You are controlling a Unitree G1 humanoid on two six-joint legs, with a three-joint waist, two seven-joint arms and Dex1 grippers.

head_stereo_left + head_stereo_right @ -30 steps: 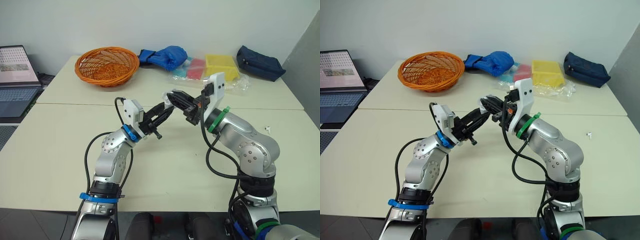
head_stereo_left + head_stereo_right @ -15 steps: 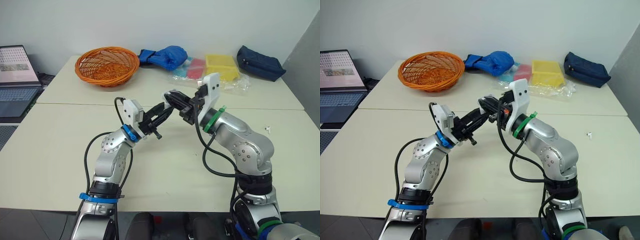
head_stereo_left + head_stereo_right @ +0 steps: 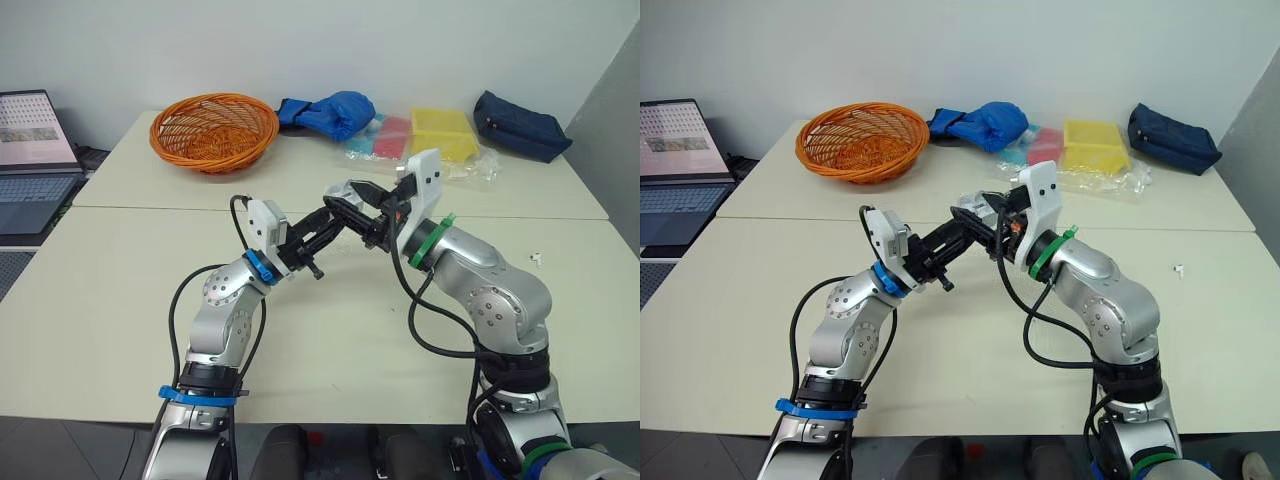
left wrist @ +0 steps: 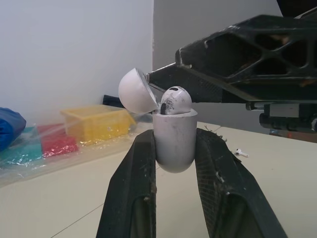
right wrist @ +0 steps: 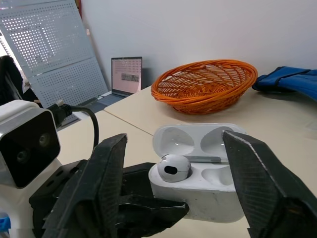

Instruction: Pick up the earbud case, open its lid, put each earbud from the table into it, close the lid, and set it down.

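Left gripper (image 3: pixel 330 222) is clamped on the earbud case (image 4: pixel 174 144), fingers (image 4: pixel 131 193) pinching the lower body from both sides, case upright and held in the air above the middle of the table (image 3: pixel 120 300). Lid (image 4: pixel 136 91) is flipped fully open. One earbud (image 5: pixel 173 167) is seated in one socket with its head poking above the rim; the socket beside it is bare. Right gripper (image 3: pixel 345 198) is spread wide and holds nothing. It faces the left gripper tip to tip, just on the far-right side of the case. In the right wrist view its fingers (image 5: pixel 106 183) frame the case on either side with a gap. In the left wrist view one fingertip sits right at the lid hinge; can't tell if it touches. A small white piece that looks like the second earbud (image 3: pixel 537 258) lies on the table at the right, well apart from both arms. On the far side of the table: orange basket (image 3: pixel 214 130) at the left, blue cloth bundle (image 3: pixel 330 112), yellow box (image 3: pixel 443 133) with clear plastic packs around it, dark navy pouch (image 3: pixel 520 125) at the right. Laptop (image 3: pixel 30 160) open at the far left, off the table edge.
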